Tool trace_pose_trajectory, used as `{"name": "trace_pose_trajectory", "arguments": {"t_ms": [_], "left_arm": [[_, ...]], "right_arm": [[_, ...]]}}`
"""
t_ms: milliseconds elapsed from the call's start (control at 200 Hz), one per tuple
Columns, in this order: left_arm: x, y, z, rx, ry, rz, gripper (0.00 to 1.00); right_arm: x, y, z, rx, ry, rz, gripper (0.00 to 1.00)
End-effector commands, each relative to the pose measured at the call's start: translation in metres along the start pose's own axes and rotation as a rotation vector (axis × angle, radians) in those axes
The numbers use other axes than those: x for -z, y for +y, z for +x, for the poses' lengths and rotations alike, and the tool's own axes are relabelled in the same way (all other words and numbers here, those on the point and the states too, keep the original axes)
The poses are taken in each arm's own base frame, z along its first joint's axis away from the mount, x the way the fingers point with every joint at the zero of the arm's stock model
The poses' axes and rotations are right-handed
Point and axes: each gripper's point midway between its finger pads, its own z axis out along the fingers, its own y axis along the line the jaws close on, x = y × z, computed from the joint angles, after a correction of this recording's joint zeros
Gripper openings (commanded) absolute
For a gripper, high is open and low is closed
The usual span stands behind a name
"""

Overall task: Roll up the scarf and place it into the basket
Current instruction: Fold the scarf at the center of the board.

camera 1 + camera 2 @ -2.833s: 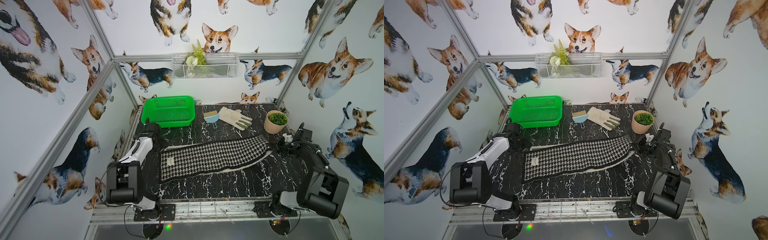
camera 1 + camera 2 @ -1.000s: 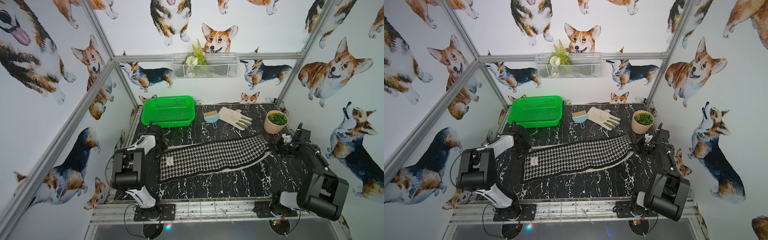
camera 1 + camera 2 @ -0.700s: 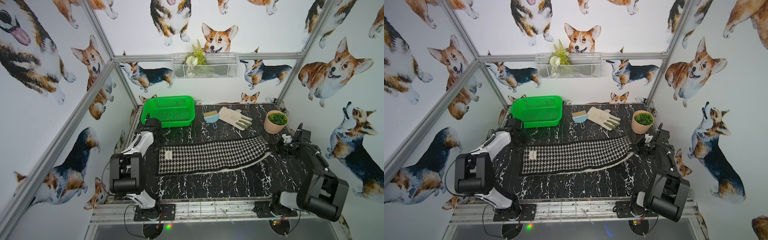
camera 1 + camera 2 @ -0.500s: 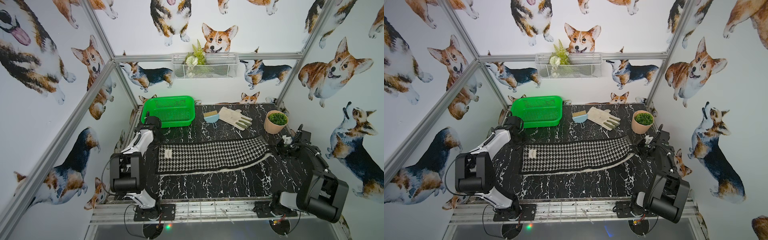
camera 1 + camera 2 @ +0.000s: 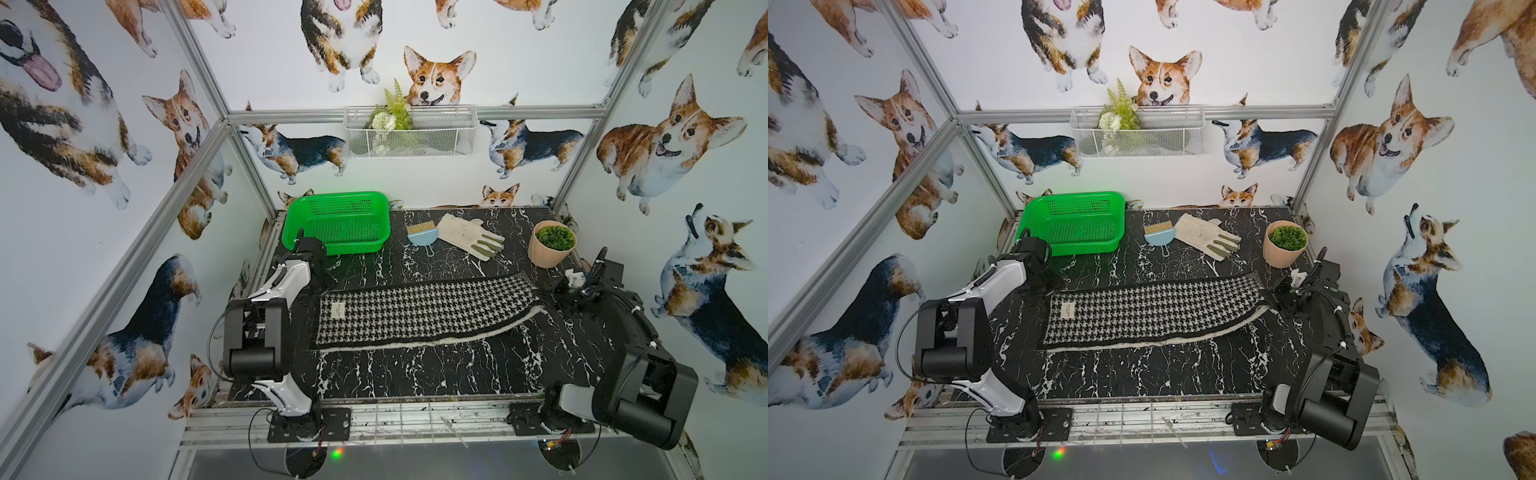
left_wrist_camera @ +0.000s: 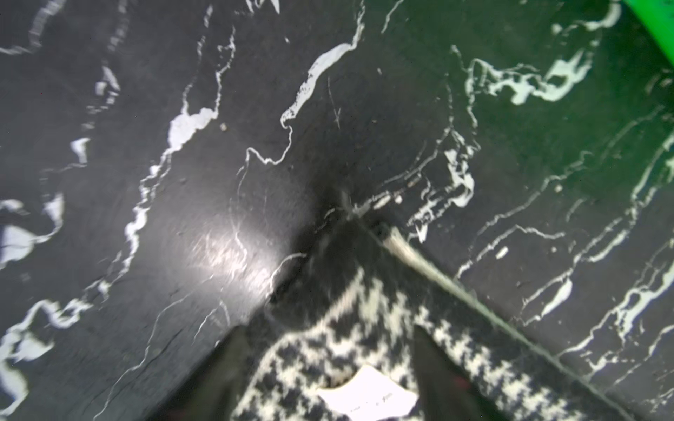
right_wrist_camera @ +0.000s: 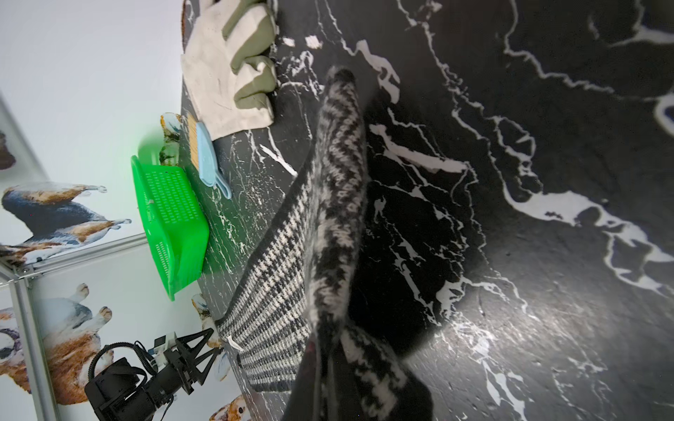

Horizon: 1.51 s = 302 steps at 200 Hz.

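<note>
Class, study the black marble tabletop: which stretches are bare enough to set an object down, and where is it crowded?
Widest bare patch: the strip between the scarf and the table's front edge. A narrower band runs between the scarf and the basket, brush and glove. Crowded: the back row, including the plant pot, and both scarf ends, where the left gripper and right gripper sit.

Both top views look steeply down from high at the near edge, sharing the whole table [image 5: 415, 374]. The left wrist view hangs close above the scarf [image 6: 364, 346] corner. The right wrist view skims leftward toward the basket [image 7: 171, 218].
</note>
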Motion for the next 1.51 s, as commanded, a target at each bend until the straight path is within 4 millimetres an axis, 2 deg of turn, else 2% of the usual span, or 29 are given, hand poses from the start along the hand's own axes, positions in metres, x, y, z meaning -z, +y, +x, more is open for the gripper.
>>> {"name": "trace_pose_trajectory", "arguments": {"t_ms": [0,120,240,335,415,551,666,811,906,996,1121,1261,1382,1477,1507], "left_arm": [[0.027,-0.031,0.019,-0.067,-0.048,0.036,1.00],[0.055,-0.097,0.059,-0.152,-0.085,0.147,1.00],[0.070,-0.172,0.116,-0.264,-0.062,0.258,1.00],[0.069,-0.227,0.166,-0.350,-0.022,0.317,1.00],[0.067,-0.264,0.205,-0.402,0.012,0.367,1.00],[0.057,-0.308,0.269,-0.461,0.111,0.428,1.00],[0.051,-0.339,0.311,-0.505,0.157,0.479,1.00],[0.048,-0.380,0.350,-0.533,0.220,0.550,1.00],[0.048,-0.399,0.361,-0.539,0.235,0.576,1.00],[0.051,-0.399,0.355,-0.537,0.226,0.572,1.00],[0.068,-0.376,0.314,-0.518,0.148,0.565,1.00],[0.085,-0.320,0.258,-0.483,0.084,0.512,1.00],[0.092,-0.257,0.209,-0.441,0.039,0.429,1.00],[0.092,-0.211,0.178,-0.387,0.027,0.396,1.00],[0.100,-0.198,0.166,-0.366,0.008,0.403,1.00]], "right_arm": [[0.011,0.025,0.003,0.057,-0.005,-0.042,0.00],[0.027,0.061,0.008,0.122,-0.048,-0.113,0.00],[0.050,0.103,0.020,0.224,-0.073,-0.157,0.00],[0.061,0.130,0.030,0.280,-0.068,-0.193,0.00],[0.068,0.147,0.033,0.313,-0.075,-0.215,0.00],[0.081,0.168,0.032,0.352,-0.094,-0.242,0.00],[0.092,0.183,0.030,0.388,-0.108,-0.258,0.00],[0.099,0.191,0.034,0.403,-0.099,-0.270,0.00],[0.097,0.192,0.045,0.424,-0.076,-0.275,0.00],[0.087,0.191,0.062,0.465,-0.035,-0.250,0.00],[0.075,0.191,0.086,0.521,-0.002,-0.229,0.00],[0.066,0.202,0.109,0.551,0.024,-0.243,0.00],[0.054,0.210,0.128,0.572,0.037,-0.242,0.00],[0.035,0.214,0.144,0.579,0.065,-0.238,0.00],[0.027,0.214,0.152,0.587,0.082,-0.231,0.00]]}}
